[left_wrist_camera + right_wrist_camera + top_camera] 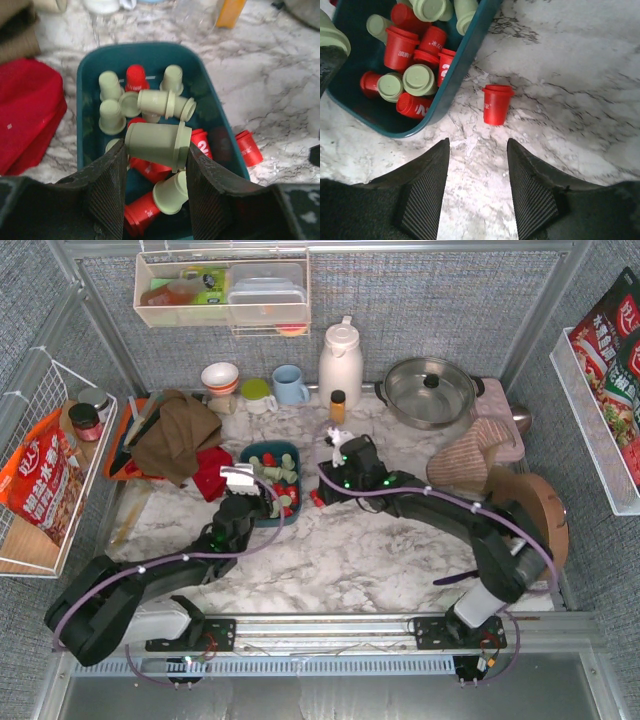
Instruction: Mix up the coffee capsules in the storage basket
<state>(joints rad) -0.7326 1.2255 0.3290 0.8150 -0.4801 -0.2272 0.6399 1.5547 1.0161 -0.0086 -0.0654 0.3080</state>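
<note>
Two wrist views give what the overhead one cannot. From above, both my arms meet at the storage basket (pixel 285 450). It sits on the marble table (pixel 400 550) left of centre, long axis running from near to far, with a red cloth (pixel 212 480) just beside its left wall. The coffee capsules (pixel 275 480) inside are only red and green specks in that view.

My left wrist view shows them properly: pale green ones standing rim-down at the far end, red ones lying mixed with green ones nearer me. It also shows my left gripper (pixel 156 155) over the near end of the basket, jaws about half apart and clamped on one green capsule (pixel 150 142). That capsule lies on its side across the jaws, long axis left to right, rim end at the right finger and narrow end at the left finger.

Right of the basket, one red capsule (pixel 497 104) lies alone on the marble, near the basket's wall but apart from it. My right wrist view shows its rim end pointing away from me. My right gripper (pixel 478 150) hangs above the marble just short of it, jaws apart, holding and touching nothing.
</note>
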